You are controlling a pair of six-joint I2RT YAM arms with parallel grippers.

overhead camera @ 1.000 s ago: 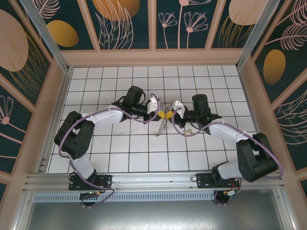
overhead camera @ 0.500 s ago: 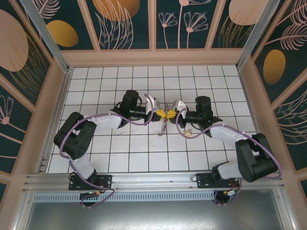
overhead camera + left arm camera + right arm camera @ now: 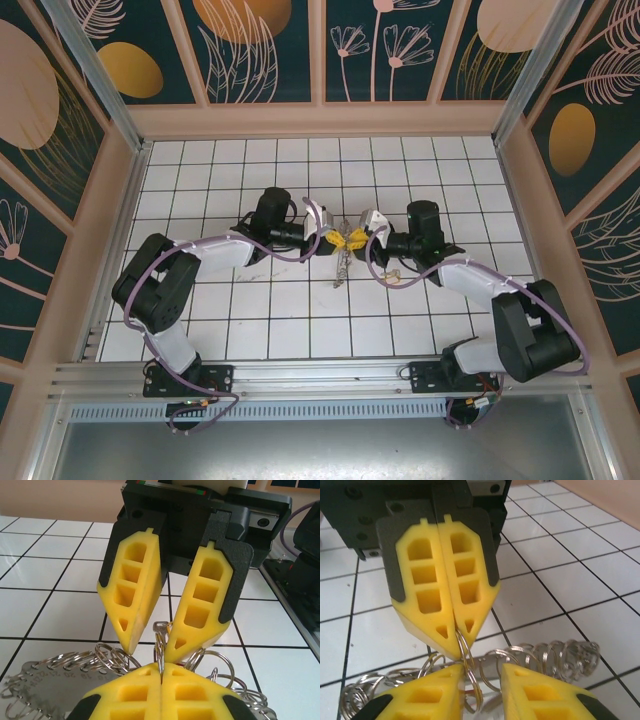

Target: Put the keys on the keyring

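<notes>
My left gripper [image 3: 161,670] is shut on one thin silver split ring of the keyring [image 3: 161,647], a bunch of silver rings [image 3: 555,655] with a stamped metal tag [image 3: 45,685]. The bunch hangs below the two grippers, above the floor [image 3: 340,268]. My right gripper [image 3: 482,674] is open, its yellow fingers [image 3: 200,605] on either side of the held ring. It faces the left gripper [image 3: 457,639] tip to tip. The grippers meet mid-table, left gripper [image 3: 334,240] and right gripper [image 3: 356,238]. A small brass-coloured bunch, the keys [image 3: 392,274], lies on the tiles under the right arm.
White tiled floor [image 3: 270,320] with dark grid lines, walled by dark leaf-patterned panels in tan frames [image 3: 320,120] at the back and sides. Purple cables loop along both arms, the right arm's cable [image 3: 375,268] sagging next to the keys.
Both grippers have stayed almost where they were around the ring. The hanging bunch stays in place.
</notes>
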